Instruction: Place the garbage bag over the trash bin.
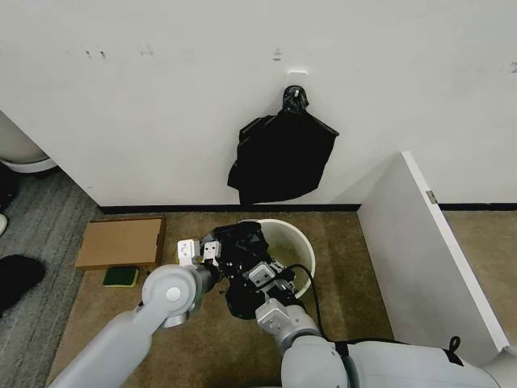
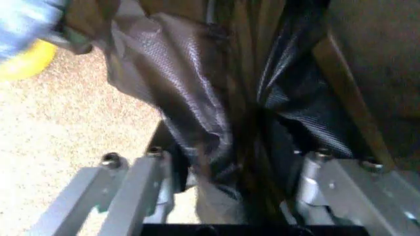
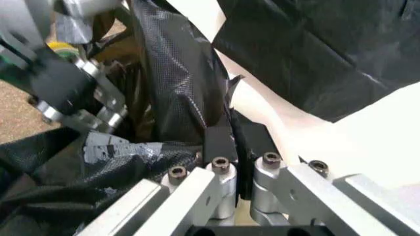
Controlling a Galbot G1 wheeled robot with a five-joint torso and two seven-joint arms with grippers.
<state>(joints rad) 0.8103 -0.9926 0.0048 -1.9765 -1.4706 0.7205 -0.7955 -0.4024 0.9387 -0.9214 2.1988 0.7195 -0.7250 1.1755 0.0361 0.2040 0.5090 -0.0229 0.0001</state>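
Two grippers, left gripper (image 1: 216,252) closing on and right gripper (image 1: 271,275) clamping one garbage bag (image 1: 242,242) at one trash bin (image 1: 300,240)

In the lower centre of the head view, my left gripper (image 1: 212,252) and my right gripper (image 1: 266,279) are meeting over the round white plastic trash bin (image 1: 300,240), with the thin crinkly black garbage bag (image 1: 242,242) lying across its near left rim. A flat brown cardboard sheet (image 1: 119,242) is lying at centre left, a knotted black plastic bundle (image 1: 281,158) hanging above on the wall.
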